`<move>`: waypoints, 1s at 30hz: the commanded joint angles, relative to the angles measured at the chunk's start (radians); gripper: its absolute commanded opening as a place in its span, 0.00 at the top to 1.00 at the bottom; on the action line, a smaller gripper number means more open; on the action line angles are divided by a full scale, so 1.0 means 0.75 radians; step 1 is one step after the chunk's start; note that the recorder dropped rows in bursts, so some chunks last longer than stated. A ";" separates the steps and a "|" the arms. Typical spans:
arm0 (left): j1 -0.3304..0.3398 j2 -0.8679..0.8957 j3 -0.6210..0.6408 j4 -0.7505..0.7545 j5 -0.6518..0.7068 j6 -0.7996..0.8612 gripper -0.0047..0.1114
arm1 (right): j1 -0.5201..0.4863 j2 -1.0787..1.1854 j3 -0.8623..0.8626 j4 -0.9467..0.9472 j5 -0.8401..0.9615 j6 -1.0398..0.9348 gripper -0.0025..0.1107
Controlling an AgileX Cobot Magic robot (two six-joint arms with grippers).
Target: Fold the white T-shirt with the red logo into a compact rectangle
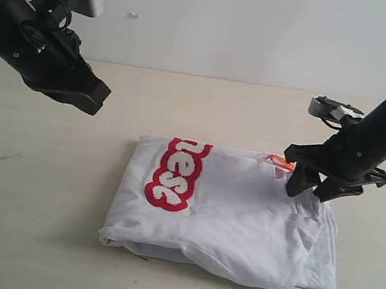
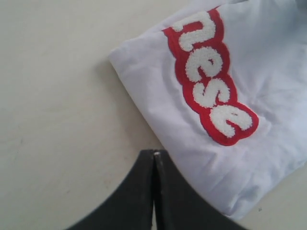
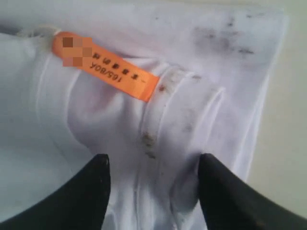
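The white short-sleeved cotton T-shirt (image 1: 238,226) lies folded on the pale beige tabletop (image 1: 15,233), its rounded fold edge nearest, with bare table open on every side. The fuzzy red logo strip with white letters (image 2: 211,81) lies on the top layer, just ahead of the left gripper (image 2: 154,154). That gripper hangs over bare table off the shirt's corner, arm slanting down, its 2 jaws pressed together on nothing. The right gripper (image 1: 309,192) tips steeply down at the collar, jaws spread with ribbed cloth between them, unpinched. The small orange tag (image 3: 105,67) lies just beyond its tips.
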 commanded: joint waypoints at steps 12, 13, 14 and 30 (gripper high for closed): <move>-0.001 -0.012 0.007 -0.006 -0.012 0.002 0.96 | 0.015 -0.019 -0.001 -0.070 0.040 0.006 0.98; -0.001 -0.012 0.007 -0.006 -0.015 0.002 0.96 | 0.015 -0.042 -0.001 -0.057 0.040 -0.006 0.98; -0.001 -0.012 0.007 -0.006 -0.015 0.002 0.96 | 0.015 -0.085 -0.001 -0.035 0.040 -0.035 0.98; -0.001 -0.012 0.007 -0.003 -0.027 0.002 0.96 | 0.015 -0.147 -0.001 -0.508 -0.328 0.111 0.95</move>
